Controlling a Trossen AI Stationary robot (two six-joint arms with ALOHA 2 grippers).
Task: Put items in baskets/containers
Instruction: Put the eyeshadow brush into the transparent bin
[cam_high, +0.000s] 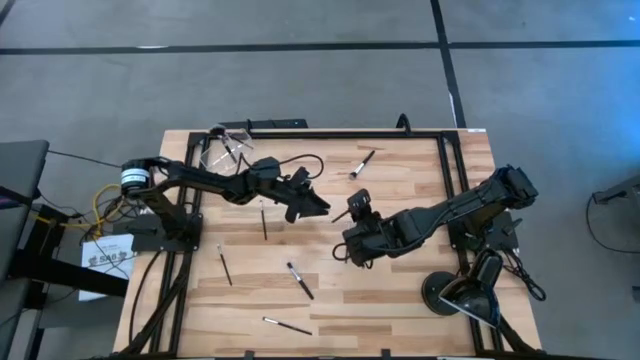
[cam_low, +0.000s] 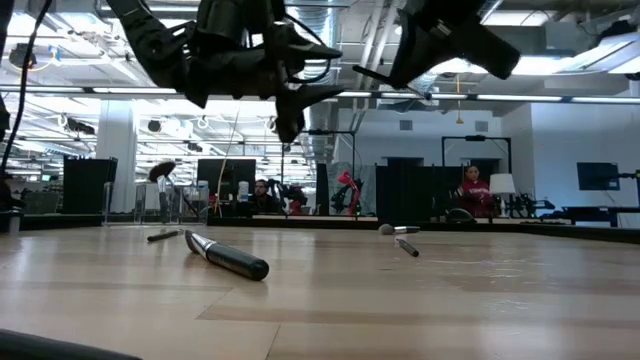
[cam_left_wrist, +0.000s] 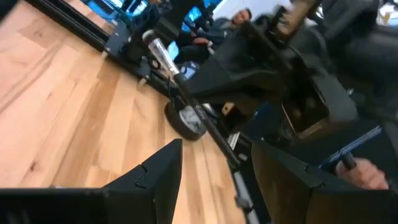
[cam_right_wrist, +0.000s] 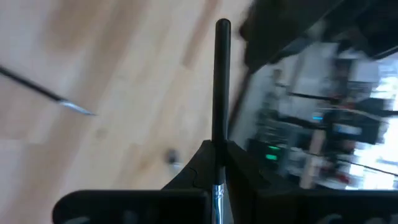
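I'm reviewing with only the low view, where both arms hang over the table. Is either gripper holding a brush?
Observer: Yes, the right gripper is shut on a brush, with the handle sticking out past its fingers.
Operator: And the left?
Observer: The left gripper is open, with nothing between its fingers.
Operator: Where is the cup?
Observer: The clear cup stands by the table corner on the left arm's side.

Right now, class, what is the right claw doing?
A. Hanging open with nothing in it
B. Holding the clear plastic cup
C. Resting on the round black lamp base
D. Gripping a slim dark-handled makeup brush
D: in the right wrist view the right claw is shut on the slim dark-handled makeup brush, whose handle sticks out past the fingers.
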